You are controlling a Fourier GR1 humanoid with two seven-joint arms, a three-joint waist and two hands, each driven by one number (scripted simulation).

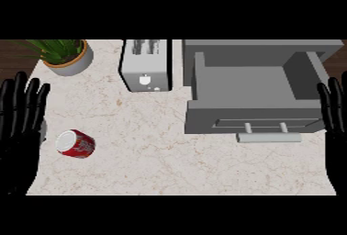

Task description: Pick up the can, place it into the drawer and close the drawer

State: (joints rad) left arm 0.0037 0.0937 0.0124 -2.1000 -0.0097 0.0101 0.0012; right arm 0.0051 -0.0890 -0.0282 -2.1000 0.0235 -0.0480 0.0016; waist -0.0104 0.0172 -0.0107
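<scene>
A red can (75, 144) with a silver top lies on the marble counter at the lower left. My left hand (18, 133) rests open at the left edge, fingers up, just left of the can and not touching it. The grey drawer (251, 85) stands pulled open at the right, its inside bare, with a pale bar handle (269, 137) on its front. My right hand (335, 103) shows open at the right edge, beside the drawer's right wall.
A silver toaster (145, 65) stands at the back middle, left of the drawer. A potted green plant (65, 54) sits in the back left corner. Bare counter stretches between the can and the drawer front.
</scene>
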